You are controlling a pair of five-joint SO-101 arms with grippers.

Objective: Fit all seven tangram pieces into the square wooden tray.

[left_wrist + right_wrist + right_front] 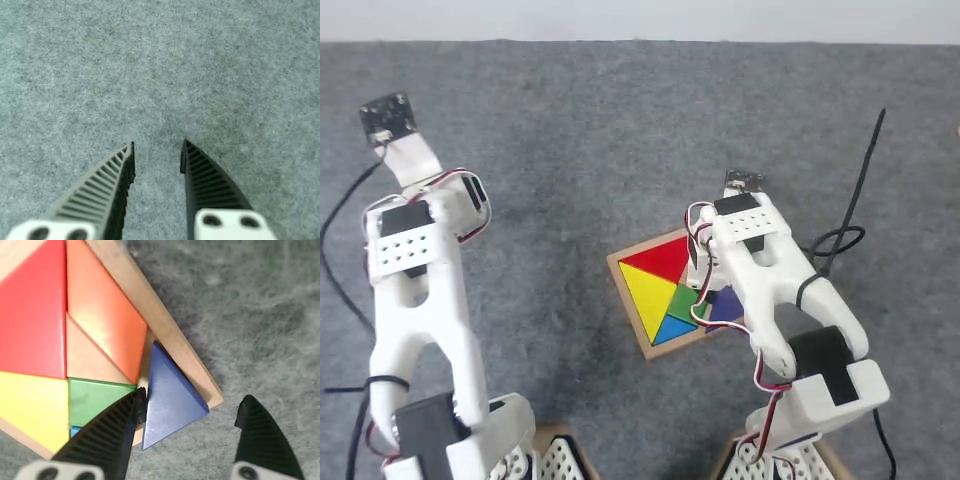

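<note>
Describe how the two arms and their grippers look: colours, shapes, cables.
Both the left arm and right arm are white plastic shells with black motors at the joints. Thin red and white wires loop along them; black cables trail off. The left gripper and right gripper have black tapered fingers on white mounts with screw holes.

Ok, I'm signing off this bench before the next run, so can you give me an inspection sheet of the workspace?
Surface: grey carpet, flat.
Job's things: other pieces sit in the wooden tray; dark blue triangle lies across its rim, not seated.
Clutter: nothing seen.
Grippers: left gripper open over bare carpet; right gripper open around the triangle.
Cables: black cable loops beside the right arm.
Surroundings: pale wall beyond the carpet's far edge.
</note>
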